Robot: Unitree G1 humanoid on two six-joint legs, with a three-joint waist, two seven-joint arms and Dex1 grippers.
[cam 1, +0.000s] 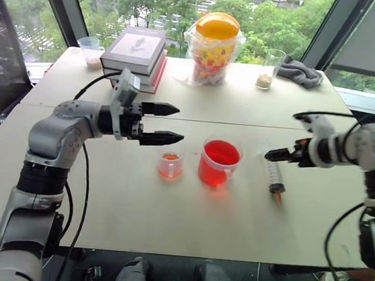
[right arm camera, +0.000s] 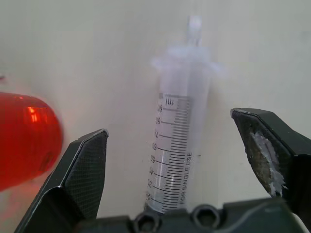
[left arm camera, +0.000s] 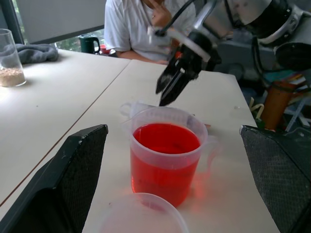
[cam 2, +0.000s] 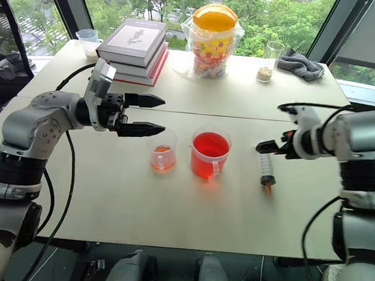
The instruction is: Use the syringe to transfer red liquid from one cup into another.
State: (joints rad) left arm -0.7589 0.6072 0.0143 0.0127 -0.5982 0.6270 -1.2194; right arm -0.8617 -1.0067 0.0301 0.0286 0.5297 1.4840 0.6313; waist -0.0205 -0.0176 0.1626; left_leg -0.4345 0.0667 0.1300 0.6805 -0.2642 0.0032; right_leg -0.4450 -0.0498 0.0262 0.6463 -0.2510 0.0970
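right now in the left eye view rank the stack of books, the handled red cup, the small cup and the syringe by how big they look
1. stack of books, though farthest from the camera
2. handled red cup
3. syringe, longer than the small cup but slimmer, so unsure against it
4. small cup

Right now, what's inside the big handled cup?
The handled cup holds red liquid, roughly two-thirds full in the left wrist view. Nothing else shows inside; the liquid's colour hides the cup's bottom.

The clear syringe (cam 1: 275, 177) lies flat, orange tip near, right of the handled cup (cam 1: 219, 163) of red liquid (cam 1: 220, 152); the small cup (cam 1: 170, 166) stands left.
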